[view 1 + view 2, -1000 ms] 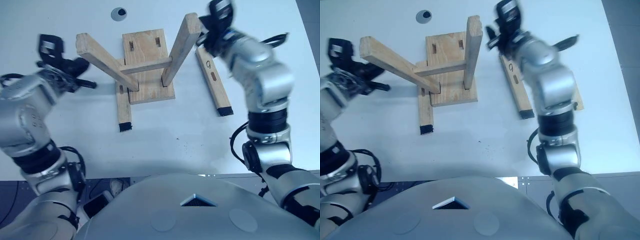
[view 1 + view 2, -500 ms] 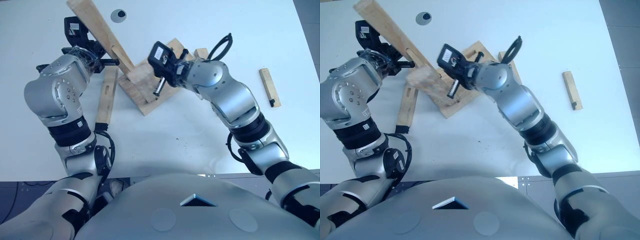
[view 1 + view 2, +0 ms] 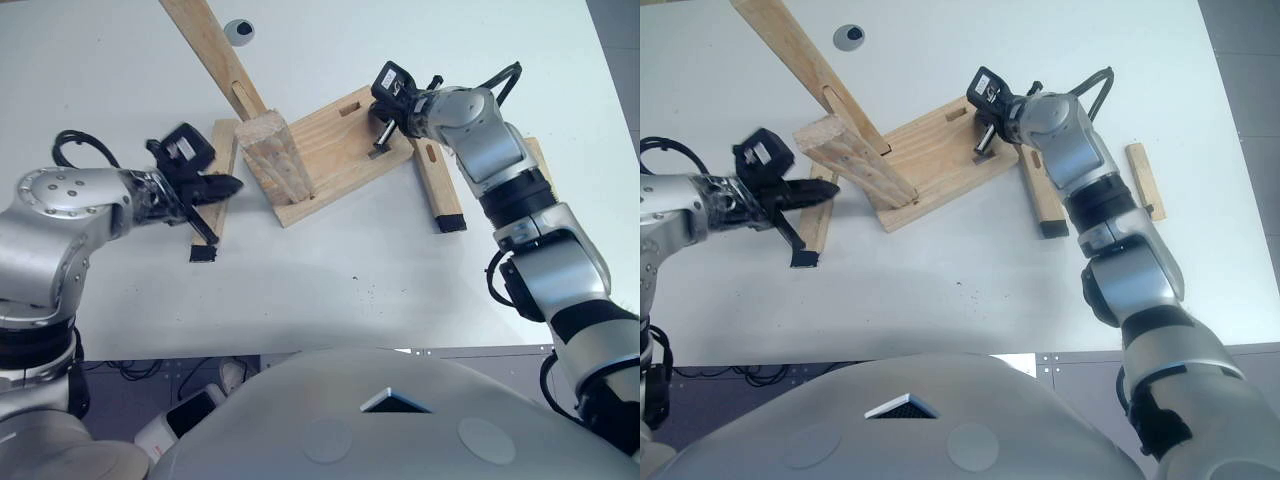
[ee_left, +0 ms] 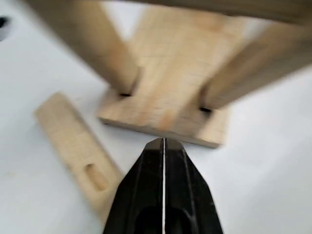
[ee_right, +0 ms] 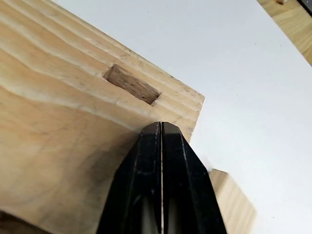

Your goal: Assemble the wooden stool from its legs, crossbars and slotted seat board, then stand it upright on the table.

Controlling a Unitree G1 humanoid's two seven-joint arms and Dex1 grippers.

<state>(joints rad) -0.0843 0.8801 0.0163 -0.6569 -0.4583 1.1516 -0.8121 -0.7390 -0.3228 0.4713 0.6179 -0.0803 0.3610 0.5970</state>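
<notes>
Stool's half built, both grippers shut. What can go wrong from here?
1. The leaning leg and the leg beside it stand in the seat board unheld, at different angles; a nudge might lever them out.
2. The right gripper sits shut at the board's edge by an empty slot; pushing could slide the board against the loose leg.
3. The left gripper is shut near the other loose leg; it must open to grasp.
</notes>
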